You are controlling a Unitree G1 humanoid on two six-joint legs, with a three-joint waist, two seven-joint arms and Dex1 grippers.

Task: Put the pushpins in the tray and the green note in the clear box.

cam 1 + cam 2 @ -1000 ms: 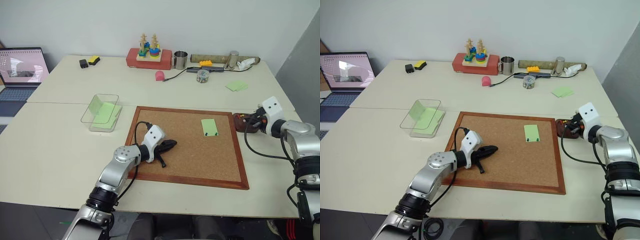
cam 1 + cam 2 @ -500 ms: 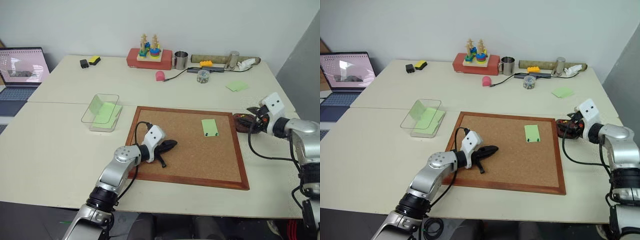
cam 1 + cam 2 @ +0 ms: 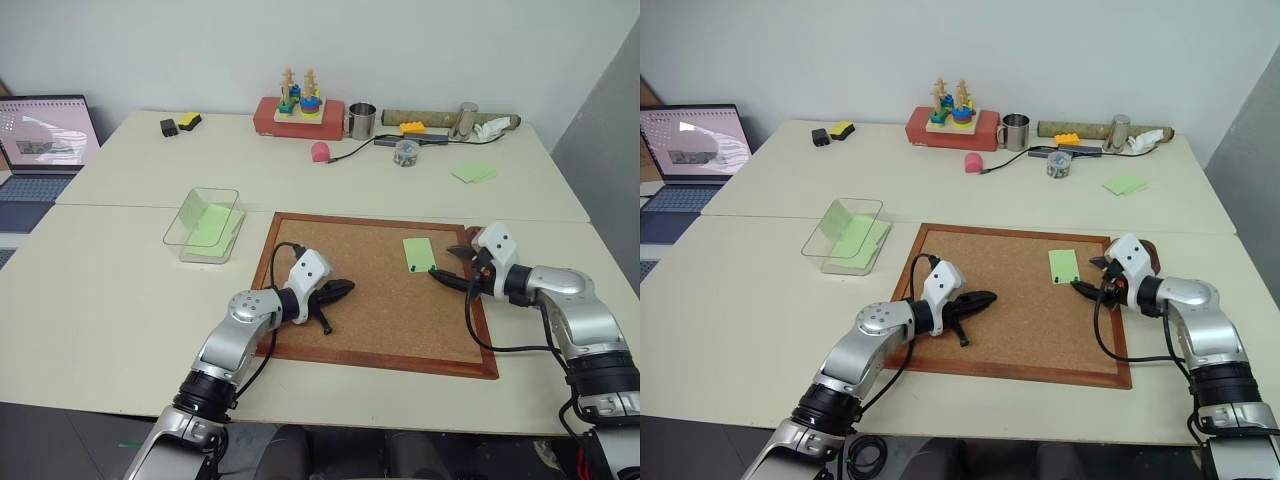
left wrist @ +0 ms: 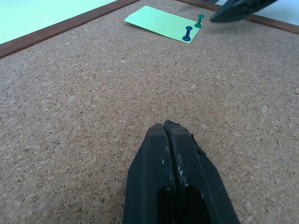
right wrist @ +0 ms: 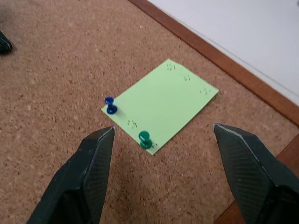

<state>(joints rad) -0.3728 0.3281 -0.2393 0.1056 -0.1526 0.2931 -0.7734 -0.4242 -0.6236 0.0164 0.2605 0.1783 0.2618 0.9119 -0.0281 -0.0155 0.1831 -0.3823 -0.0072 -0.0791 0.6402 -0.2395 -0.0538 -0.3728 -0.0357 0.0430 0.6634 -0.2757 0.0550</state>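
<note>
On the cork board [image 3: 380, 300] one green note [image 5: 161, 103] lies pinned by two pushpins [image 5: 145, 139], one blue, one green. Right gripper [image 5: 163, 175] hovers there with fingers apart; left gripper [image 4: 177, 177] is pressed together. One clear box [image 3: 203, 225] sits on the cream table [image 3: 110, 290]; white wall behind.

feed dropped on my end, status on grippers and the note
Left gripper shut, resting on cork board. Right gripper open, aimed at green note. Two pushpins pin the note. Nothing in the way.
</note>
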